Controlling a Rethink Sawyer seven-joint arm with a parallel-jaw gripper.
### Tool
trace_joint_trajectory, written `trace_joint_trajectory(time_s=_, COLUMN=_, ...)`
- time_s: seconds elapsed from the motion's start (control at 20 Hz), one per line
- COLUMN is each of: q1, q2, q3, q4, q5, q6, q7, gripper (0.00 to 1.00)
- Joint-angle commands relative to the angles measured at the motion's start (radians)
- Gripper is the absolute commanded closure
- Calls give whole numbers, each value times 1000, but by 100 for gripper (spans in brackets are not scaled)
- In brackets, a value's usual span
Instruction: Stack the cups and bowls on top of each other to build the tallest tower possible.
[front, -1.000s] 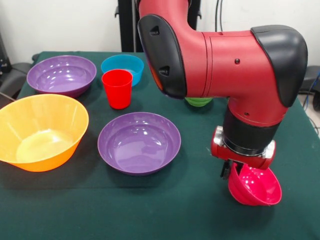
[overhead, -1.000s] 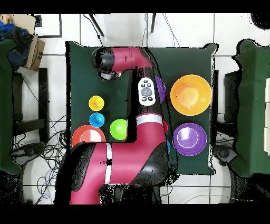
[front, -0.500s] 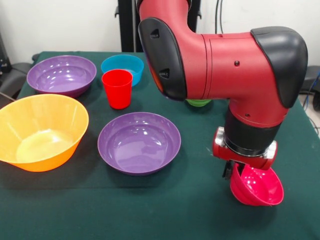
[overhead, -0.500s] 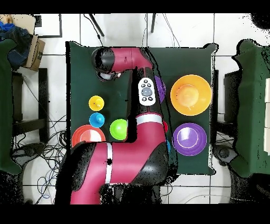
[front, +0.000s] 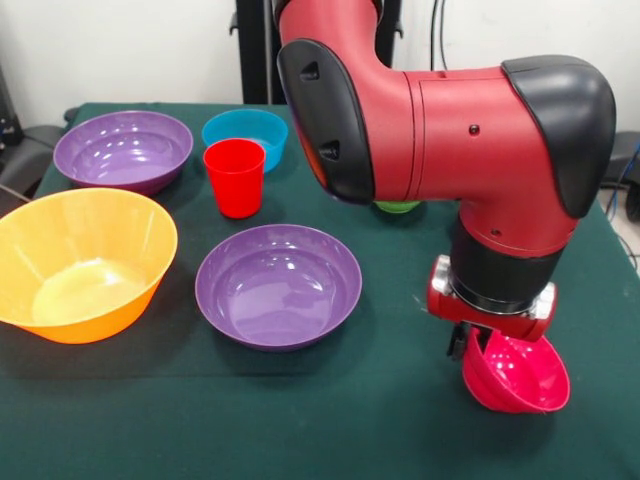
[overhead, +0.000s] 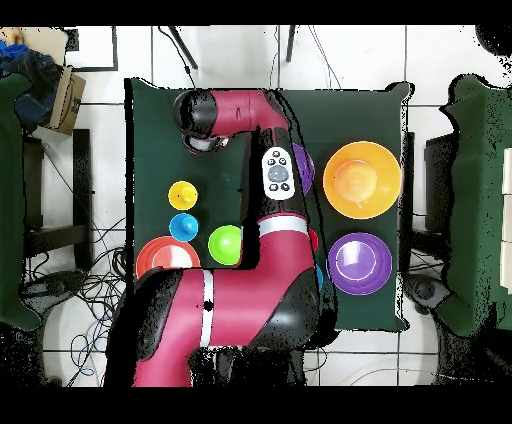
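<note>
- The gripper (front: 470, 345) hangs under the red and black arm at the near right of the green table (front: 380, 430); it grips the rim of the magenta-pink bowl (front: 515, 375), one dark finger visible at the rim, and the bowl tilts with its opening turned partly sideways; whether its base touches the cloth cannot be told
- No tower stands yet; every cup and bowl in view sits alone, so this reads as the carrying step for an early piece
- The next move likely calls for carrying the small bowl to a wider base, levelling it, and letting go only once it sits steady
- In the front view, a purple bowl (front: 278, 285) lies at mid table, near the held bowl but apart from it; a big yellow-orange bowl (front: 80, 262) sits at the left; a second purple bowl (front: 123, 150) lies behind it; a red cup (front: 234, 177) stands just in front of a blue bowl (front: 245, 136)
- A green bowl (front: 397, 206) peeps out behind the arm
- The overhead view shows a yellow cup (overhead: 183, 195), a light blue cup (overhead: 182, 227) and an orange bowl (overhead: 166, 257) on the arm's other side
- The bulky arm itself crosses the table and hides part of it
</note>
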Motion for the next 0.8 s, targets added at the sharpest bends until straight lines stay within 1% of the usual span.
trace_joint_trajectory(time_s=0.05, q1=-26, q2=-20, q3=75, q4=-20, q5=-14, q6=73, q7=-216, gripper=100)
trace_joint_trajectory(time_s=0.3, q1=-45, q2=15, q3=91, q4=-86, q5=-22, q6=107, q7=-269, gripper=100)
trace_joint_trajectory(time_s=0.65, q1=-48, q2=73, q3=107, q4=-203, q5=-37, q6=169, q7=-313, gripper=100)
trace_joint_trajectory(time_s=0.8, q1=-54, q2=79, q3=109, q4=-201, q5=-35, q6=157, q7=-323, gripper=100)
